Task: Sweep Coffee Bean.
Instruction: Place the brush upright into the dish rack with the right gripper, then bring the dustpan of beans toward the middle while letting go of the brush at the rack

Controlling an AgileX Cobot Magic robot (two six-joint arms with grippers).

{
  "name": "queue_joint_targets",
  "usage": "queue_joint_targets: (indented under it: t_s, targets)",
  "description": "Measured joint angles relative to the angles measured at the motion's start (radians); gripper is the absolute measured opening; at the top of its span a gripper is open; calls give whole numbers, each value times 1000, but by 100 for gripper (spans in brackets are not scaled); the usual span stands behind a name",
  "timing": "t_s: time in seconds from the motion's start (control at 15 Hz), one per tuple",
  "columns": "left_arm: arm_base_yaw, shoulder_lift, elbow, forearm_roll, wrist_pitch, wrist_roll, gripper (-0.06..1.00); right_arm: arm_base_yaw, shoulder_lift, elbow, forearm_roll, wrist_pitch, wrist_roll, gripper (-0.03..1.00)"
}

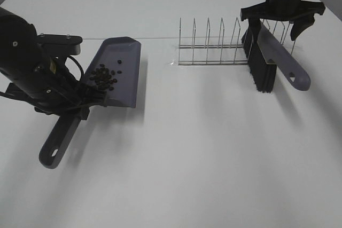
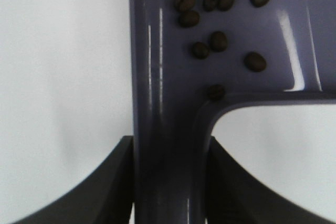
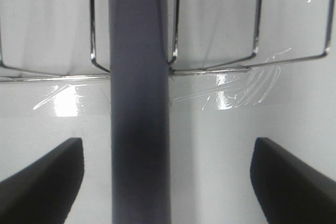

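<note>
The grey dustpan (image 1: 127, 52) lies on the white table at the left, with the coffee bean cluster (image 1: 105, 76) resting inside it. My left gripper (image 1: 80, 102) is shut on the dustpan's handle (image 1: 57, 141). In the left wrist view the two fingers (image 2: 105, 182) press against both sides of the handle (image 2: 170, 171), and several beans (image 2: 218, 40) lie on the pan beyond. At the right, the brush (image 1: 280, 60) leans with its black bristles (image 1: 261, 70) down against the wire rack. My right gripper (image 1: 275, 25) hangs open above it; its fingers (image 3: 47, 177) stand apart from the handle (image 3: 139, 103).
A wire dish rack (image 1: 214, 46) stands at the back centre of the table, its wires (image 3: 220, 66) close behind the brush handle. White tabletop stretches across the middle and front.
</note>
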Motion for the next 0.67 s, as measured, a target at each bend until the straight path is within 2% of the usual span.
queue_joint_targets:
  t_s: [0.07, 0.4, 0.67]
  targets:
    - [-4, 0, 0, 0, -12, 0, 36, 0, -8, -49, -1, 8, 0, 82]
    - [-5, 29, -3, -30, -65, 0, 36, 0, -109, -60, 87, 13, 0, 82]
    - [-21, 109, -33, -57, -47, 6, 36, 0, -129, -53, 124, 16, 0, 82]
